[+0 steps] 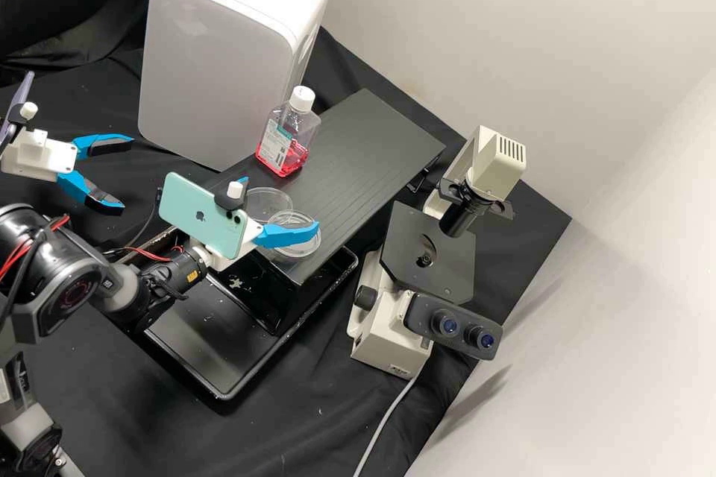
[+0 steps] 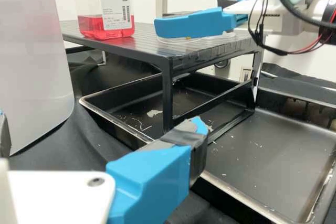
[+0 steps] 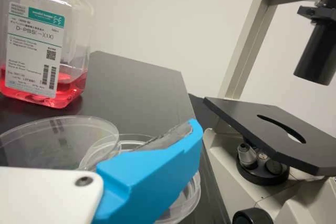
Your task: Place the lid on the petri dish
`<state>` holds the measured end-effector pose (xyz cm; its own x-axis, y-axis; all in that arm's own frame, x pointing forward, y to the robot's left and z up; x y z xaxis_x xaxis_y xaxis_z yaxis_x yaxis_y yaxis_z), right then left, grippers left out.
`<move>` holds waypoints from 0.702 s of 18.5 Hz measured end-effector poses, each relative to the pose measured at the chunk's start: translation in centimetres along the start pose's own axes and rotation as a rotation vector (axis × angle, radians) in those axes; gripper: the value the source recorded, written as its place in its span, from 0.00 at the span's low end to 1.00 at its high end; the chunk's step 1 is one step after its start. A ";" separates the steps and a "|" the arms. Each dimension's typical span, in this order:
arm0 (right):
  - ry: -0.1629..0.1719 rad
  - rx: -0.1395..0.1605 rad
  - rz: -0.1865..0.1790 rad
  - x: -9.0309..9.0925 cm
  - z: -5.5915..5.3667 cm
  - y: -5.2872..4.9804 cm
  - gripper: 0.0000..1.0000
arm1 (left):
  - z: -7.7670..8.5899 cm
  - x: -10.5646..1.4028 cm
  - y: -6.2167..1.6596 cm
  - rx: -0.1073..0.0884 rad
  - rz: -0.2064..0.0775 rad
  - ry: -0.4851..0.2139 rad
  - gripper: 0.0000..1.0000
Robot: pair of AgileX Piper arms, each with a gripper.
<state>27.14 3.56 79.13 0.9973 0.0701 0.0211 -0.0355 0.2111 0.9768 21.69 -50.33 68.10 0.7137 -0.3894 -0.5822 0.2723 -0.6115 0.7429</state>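
The bottle of pink liquid carries a white label with a green band, small print, a square code and barcodes. The mint-green phone bears a small logo.

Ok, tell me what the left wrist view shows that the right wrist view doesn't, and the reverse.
Left wrist view adds the shallow black metal tray beneath the black ribbed rack, and the white rounded box. Right wrist view adds the silver objective lenses under the microscope's flat black stage. Shared: that rack and the clear bottle of red liquid standing on it.
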 end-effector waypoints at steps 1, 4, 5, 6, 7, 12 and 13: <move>-0.004 -0.006 0.005 0.0 0.0 -0.1 1.00 | 0.0 0.0 0.00 0.000 0.000 0.000 1.00; -0.016 -0.011 0.017 0.0 0.1 -0.2 1.00 | 0.0 0.0 0.00 0.000 0.000 0.000 1.00; -0.021 -0.017 0.017 0.0 0.1 -0.3 1.00 | 0.0 0.0 0.00 0.000 0.000 0.000 1.00; -0.027 -0.024 0.020 0.0 0.1 -0.4 1.00 | 0.0 0.0 0.00 0.000 0.000 0.000 1.00; -0.021 -0.033 0.026 0.0 0.0 -0.4 1.00 | 0.0 0.0 0.00 0.000 0.000 0.000 1.00; -0.030 -0.059 0.031 -0.1 -0.1 -0.5 1.00 | 0.0 0.0 0.00 0.000 0.000 0.000 1.00; -0.030 -0.059 0.033 0.0 -0.1 -0.4 1.00 | 0.0 0.0 0.00 0.000 0.000 0.000 1.00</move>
<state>27.15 3.59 78.67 0.9969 0.0493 0.0607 -0.0717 0.2667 0.9611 21.69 -50.33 68.10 0.7137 -0.3894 -0.5822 0.2723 -0.6115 0.7429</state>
